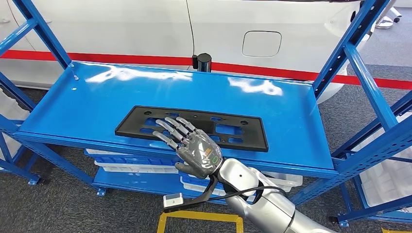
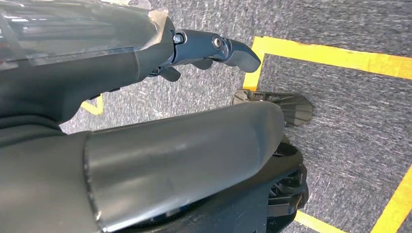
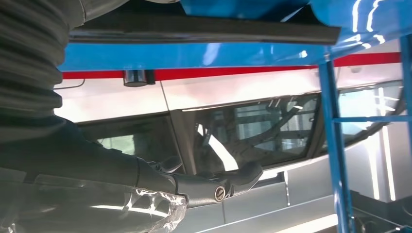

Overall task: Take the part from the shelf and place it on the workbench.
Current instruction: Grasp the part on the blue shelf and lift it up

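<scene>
Part [image 1: 194, 127] flat on shelf [image 1: 87, 104] | right hand [image 1: 192, 145] above, fingers spread

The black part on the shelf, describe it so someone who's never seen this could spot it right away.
Find the blue shelf standing in front of the white car. On its top level, near the front edge, lies the part, under the fingers of the right hand. It is a long, flat, black rectangular plate full of cutouts, the lone dark thing lying on that blue surface.
</scene>
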Available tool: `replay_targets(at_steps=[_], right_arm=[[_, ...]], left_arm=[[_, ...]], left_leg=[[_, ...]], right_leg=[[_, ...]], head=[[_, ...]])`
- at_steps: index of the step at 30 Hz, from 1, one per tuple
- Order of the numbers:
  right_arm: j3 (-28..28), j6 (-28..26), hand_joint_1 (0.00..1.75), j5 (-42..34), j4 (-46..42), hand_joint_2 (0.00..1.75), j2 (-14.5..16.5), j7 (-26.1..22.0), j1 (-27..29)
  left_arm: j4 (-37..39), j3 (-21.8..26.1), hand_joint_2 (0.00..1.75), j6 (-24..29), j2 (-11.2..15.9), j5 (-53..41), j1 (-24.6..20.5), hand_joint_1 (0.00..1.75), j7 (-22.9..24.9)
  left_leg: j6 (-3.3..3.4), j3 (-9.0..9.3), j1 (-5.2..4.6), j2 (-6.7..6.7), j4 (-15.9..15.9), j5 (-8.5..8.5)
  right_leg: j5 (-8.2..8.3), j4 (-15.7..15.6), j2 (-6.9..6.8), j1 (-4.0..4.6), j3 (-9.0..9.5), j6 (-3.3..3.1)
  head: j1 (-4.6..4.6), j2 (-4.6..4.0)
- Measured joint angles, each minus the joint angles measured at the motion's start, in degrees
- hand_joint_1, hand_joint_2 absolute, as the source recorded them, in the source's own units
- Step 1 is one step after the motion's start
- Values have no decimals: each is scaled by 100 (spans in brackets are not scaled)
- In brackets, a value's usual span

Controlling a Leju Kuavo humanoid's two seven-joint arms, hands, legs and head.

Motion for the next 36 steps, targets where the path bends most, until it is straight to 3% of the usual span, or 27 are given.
replay_targets(at_steps=[4, 10, 16, 36], right_arm=[[-69, -114, 0, -24, 611, 175, 274, 174, -343], [-98, -149, 0, -42, 743, 175, 324, 203, -404], [-252, -411, 0, -96, 1836, 175, 599, 287, -714], [-238, -400, 0, 14, 2415, 175, 781, 286, -724]], left_arm=[[0, 2, 0, 97, -64, 33, -4, 0, 26], [0, 2, 0, 100, -71, 35, -4, 0, 31], [0, 1, 0, 99, -91, 28, -9, 0, 25], [0, 0, 0, 11, -38, 26, -36, 0, 154]], left_leg=[[0, 0, 3, 2, 0, 0], [0, 0, 3, 2, 0, 0], [0, 0, 3, 2, 0, 0], [0, -1, 4, 3, 0, 0]], right_leg=[[0, 0, 0, 1, 0, 0], [0, 0, 0, 1, 0, 0], [0, 0, 0, 1, -1, 0], [0, 0, 0, 3, -1, -1]], head=[[0, 0], [0, 0], [0, 0], [0, 0]])
